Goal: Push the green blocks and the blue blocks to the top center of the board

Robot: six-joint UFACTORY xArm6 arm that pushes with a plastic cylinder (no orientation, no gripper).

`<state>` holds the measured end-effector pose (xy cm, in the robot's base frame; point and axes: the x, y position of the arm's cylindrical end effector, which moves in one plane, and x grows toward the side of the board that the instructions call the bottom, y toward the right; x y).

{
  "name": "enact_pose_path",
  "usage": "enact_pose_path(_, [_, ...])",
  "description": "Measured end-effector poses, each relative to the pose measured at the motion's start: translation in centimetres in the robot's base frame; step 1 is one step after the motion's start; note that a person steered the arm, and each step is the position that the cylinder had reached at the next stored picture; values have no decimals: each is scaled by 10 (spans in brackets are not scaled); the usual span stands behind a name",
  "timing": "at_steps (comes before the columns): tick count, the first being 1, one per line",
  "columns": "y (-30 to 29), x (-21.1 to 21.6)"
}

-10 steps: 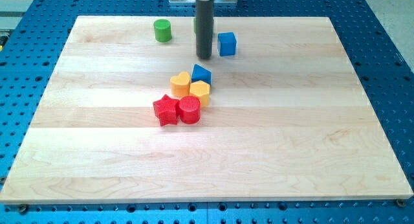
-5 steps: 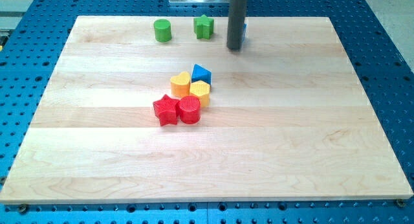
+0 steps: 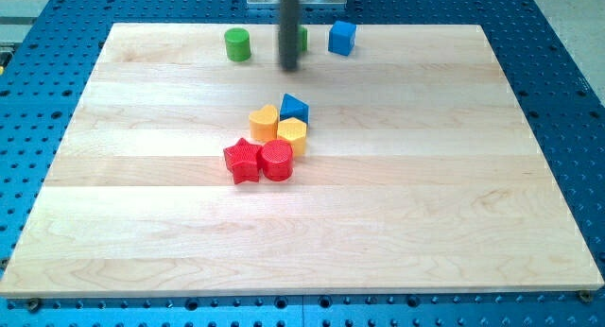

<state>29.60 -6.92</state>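
My tip (image 3: pixel 290 68) stands near the board's top centre, just in front of a green block (image 3: pixel 302 38) that the rod mostly hides. A green cylinder (image 3: pixel 237 44) sits to the tip's left near the top edge. A blue cube (image 3: pixel 342 38) sits to the tip's right at the top edge. A blue wedge-shaped block (image 3: pixel 294 108) lies lower, at the top right of the central cluster, below the tip.
The central cluster holds a yellow heart (image 3: pixel 264 119), a yellow hexagon (image 3: pixel 292 133), a red star (image 3: pixel 242 161) and a red cylinder (image 3: pixel 276 161), all touching. The wooden board (image 3: pixel 473 223) lies on a blue perforated table.
The blue cube has moved up from beside the rod to the top edge. The rod swung right in front of it, then back left in front of the green star-like block.
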Motion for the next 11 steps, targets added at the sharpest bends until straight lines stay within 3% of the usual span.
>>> enact_pose_path(1, [-83,2])
enact_pose_path(4, [-32,-28])
enact_pose_path(5, [-40,10])
enact_pose_path(7, [118,92])
enact_pose_path(8, [61,133])
enact_pose_path(9, [12,84])
enact_pose_path(10, [33,50])
enact_pose_path(11, [-23,90])
